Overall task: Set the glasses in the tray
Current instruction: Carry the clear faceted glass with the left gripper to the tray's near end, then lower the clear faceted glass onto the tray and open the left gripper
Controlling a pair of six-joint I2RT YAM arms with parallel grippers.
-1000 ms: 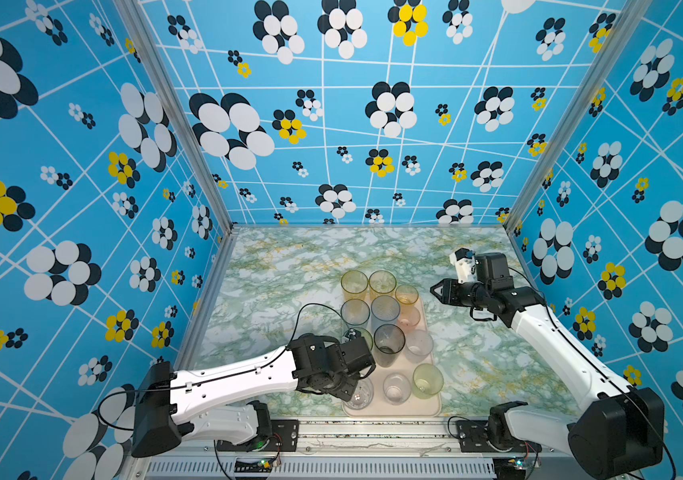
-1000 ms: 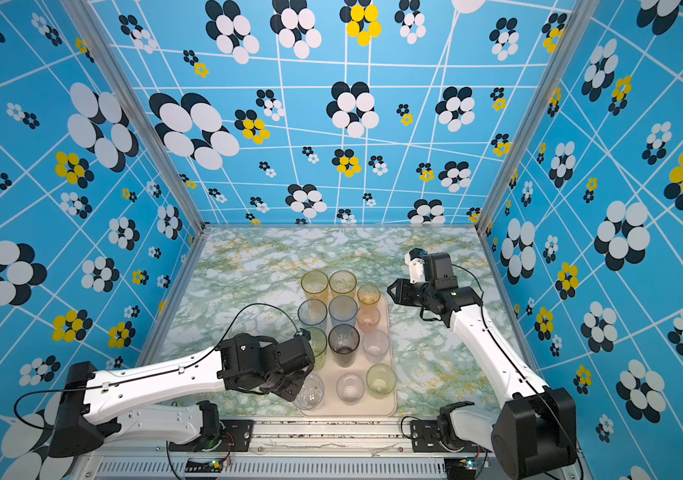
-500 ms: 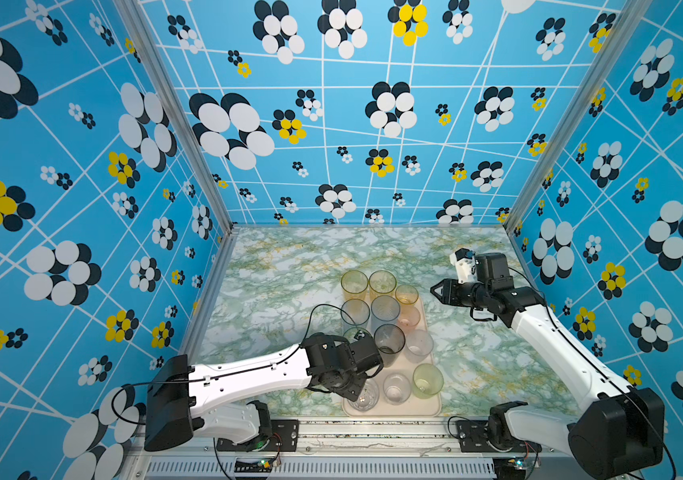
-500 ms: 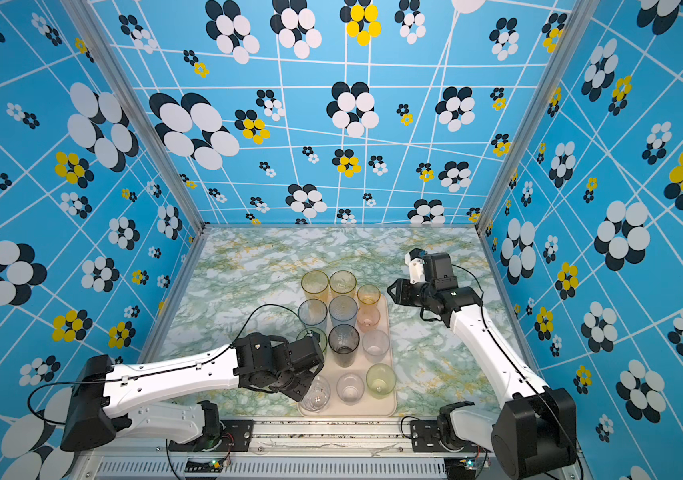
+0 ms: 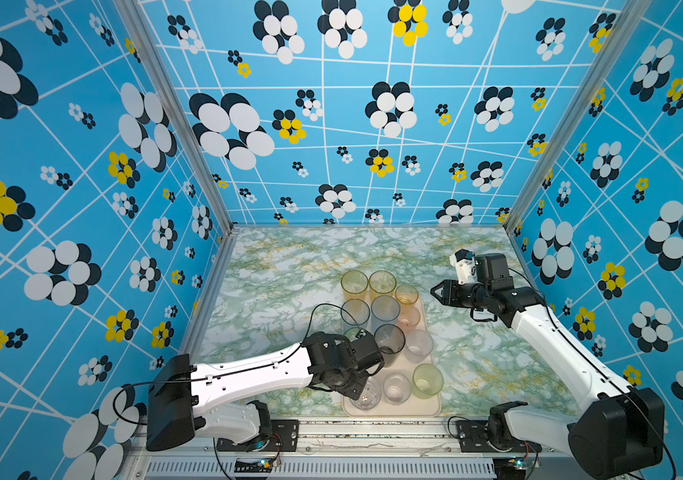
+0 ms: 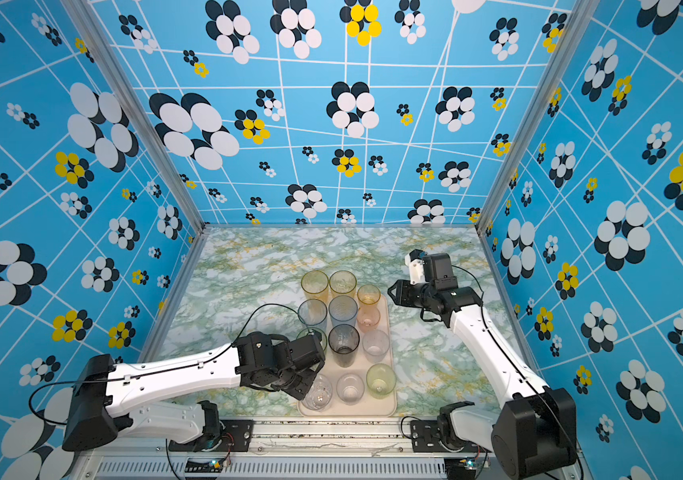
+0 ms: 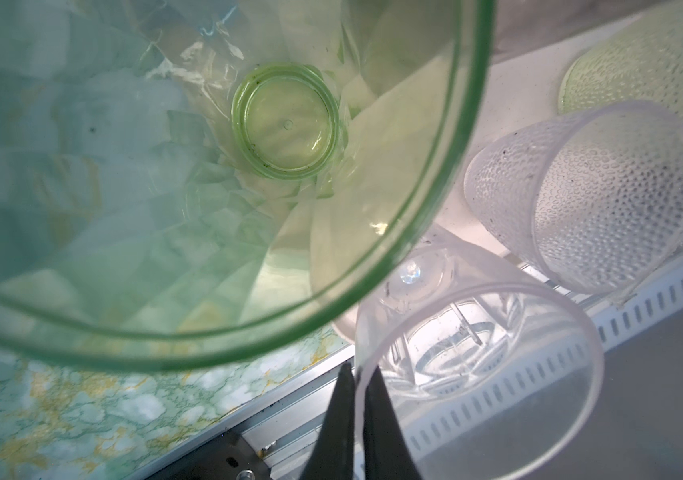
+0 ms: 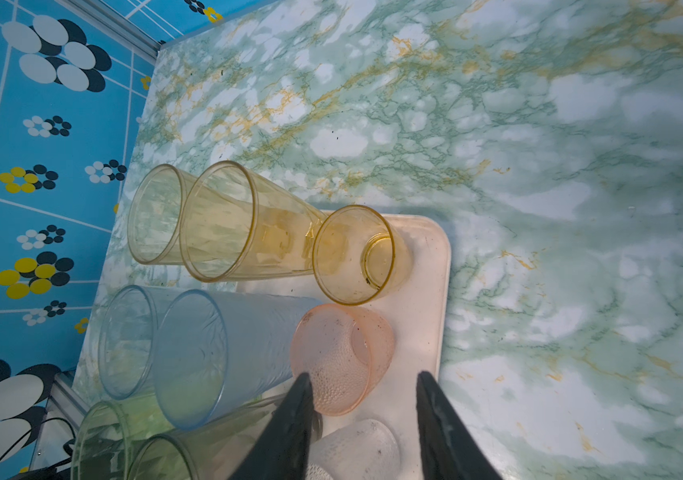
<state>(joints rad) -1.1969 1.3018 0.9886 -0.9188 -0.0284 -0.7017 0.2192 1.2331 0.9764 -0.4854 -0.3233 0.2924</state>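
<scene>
The pale tray (image 5: 433,409) (image 6: 389,411) lies at the table's near middle with several glasses on it in rows: amber (image 5: 354,284), blue (image 5: 385,309), pink (image 5: 408,319), smoky grey (image 5: 389,345), frosted (image 5: 418,345) and short green (image 5: 427,380). My left gripper (image 5: 358,386) (image 7: 358,370) is shut on the rim of a clear glass (image 5: 368,397) (image 7: 477,357) at the tray's near left corner. A tall green glass (image 7: 281,120) stands right beside it. My right gripper (image 5: 435,292) (image 8: 362,376) hangs open by the tray's far right end, above the pink glass (image 8: 340,357), holding nothing.
The marbled table (image 5: 281,282) is walled in by blue flowered panels on three sides. A metal rail (image 5: 331,428) runs along the near edge just beyond the tray. The left arm's cable (image 5: 323,309) loops over the table left of the glasses.
My left arm has shifted rightward over the tray's near left corner with the clear glass in its grip. The right arm has not moved.
</scene>
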